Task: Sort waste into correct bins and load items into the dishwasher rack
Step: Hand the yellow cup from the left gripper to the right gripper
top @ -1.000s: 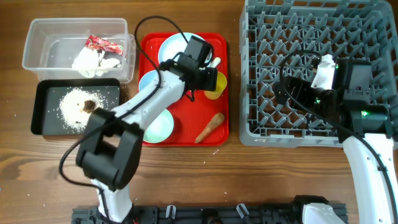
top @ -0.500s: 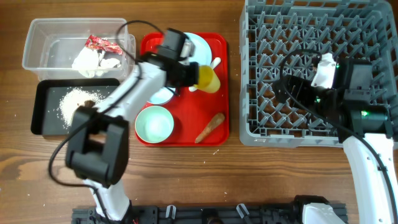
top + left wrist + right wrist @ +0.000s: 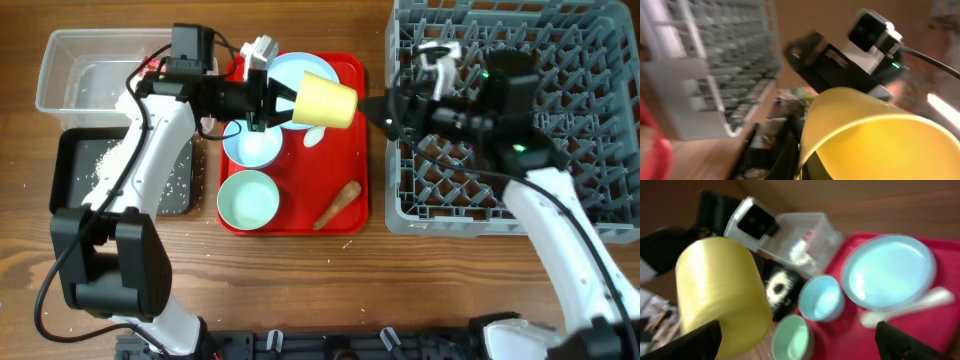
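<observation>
In the overhead view, we see the left gripper (image 3: 283,103) shut tight on the small yellow cup (image 3: 326,100). It holds the cup in the air above the flat red serving tray (image 3: 300,215), partly over the large pale-blue round plate (image 3: 290,72). The cup lies on its side, with its long axis running across the desk (image 3: 450,290) from the left gripper toward the right gripper (image 3: 378,107). The right gripper has its jaws spread wide and holds nothing. It sits just beside the cup's far end, not touching it, at the edge of the large square grey plastic dishwasher rack (image 3: 420,215). So the cup lies between the two grippers, and the right arm is the one next to the rack. We judge that a hand-over is being set up, with the right jaws due to close across the cup's axis.

In the left wrist view, which is blurred, the cup (image 3: 875,140) fills the lower right. The right arm's head looms just past it, and the rack (image 3: 705,70) is off to the left. We can tell that the base of the cup faces away.

In the right wrist view, also blurred, the two fingers (image 3: 695,342) stand far apart at the bottom corners. The cup (image 3: 720,290) sits toward the left one rather than centred in the gap. We judge that the right gripper needs to shift that way before it closes.
</observation>
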Robot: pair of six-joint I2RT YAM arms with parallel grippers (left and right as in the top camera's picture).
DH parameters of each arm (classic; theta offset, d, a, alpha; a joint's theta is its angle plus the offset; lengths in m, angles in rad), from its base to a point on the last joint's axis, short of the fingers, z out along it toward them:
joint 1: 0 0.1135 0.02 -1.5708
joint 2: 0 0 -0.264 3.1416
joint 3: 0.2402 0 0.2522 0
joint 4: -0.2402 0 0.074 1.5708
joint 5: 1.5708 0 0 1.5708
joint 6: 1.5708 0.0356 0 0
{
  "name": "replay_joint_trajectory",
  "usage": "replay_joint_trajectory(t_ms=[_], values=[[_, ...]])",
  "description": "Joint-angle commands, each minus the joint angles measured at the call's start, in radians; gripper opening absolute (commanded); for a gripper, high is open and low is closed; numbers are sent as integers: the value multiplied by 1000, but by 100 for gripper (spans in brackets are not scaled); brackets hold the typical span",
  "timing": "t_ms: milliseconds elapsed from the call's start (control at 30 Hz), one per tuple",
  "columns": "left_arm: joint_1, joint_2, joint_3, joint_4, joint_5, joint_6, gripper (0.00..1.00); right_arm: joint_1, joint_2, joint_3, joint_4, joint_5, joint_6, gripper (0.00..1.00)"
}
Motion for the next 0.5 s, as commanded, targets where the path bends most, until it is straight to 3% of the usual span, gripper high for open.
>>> replay_joint_trajectory(t_ms=[0,167,467], values=[[-2,-18,15,0,123,17,4,21,60,16,108,-203,41,100],[-2,-18,15,1,122,18,4,34,76,16,249,-306,55,100],[-2,-18,15,9,97,18,4,-47,76,16,263,-420,24,100]])
